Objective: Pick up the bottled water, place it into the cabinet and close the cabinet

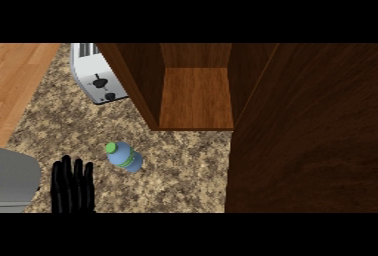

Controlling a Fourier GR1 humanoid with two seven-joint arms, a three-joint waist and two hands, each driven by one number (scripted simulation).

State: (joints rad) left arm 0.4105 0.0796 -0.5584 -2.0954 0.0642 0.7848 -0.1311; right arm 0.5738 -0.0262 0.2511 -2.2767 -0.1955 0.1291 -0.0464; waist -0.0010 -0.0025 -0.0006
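L hand (72, 186) open, fingers straight, near bottled water (124, 156) w/ green band, no legible text.

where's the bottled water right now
In the head view the bottled water stands on the speckled counter, left of centre, just right of the open left hand and in front of the open cabinet.

Pale blue bottle (125, 158), green cap; speckled tan-brown counter (177, 170); dark brown wood cabinet (295, 130); white toaster (100, 80); black hand (72, 187).
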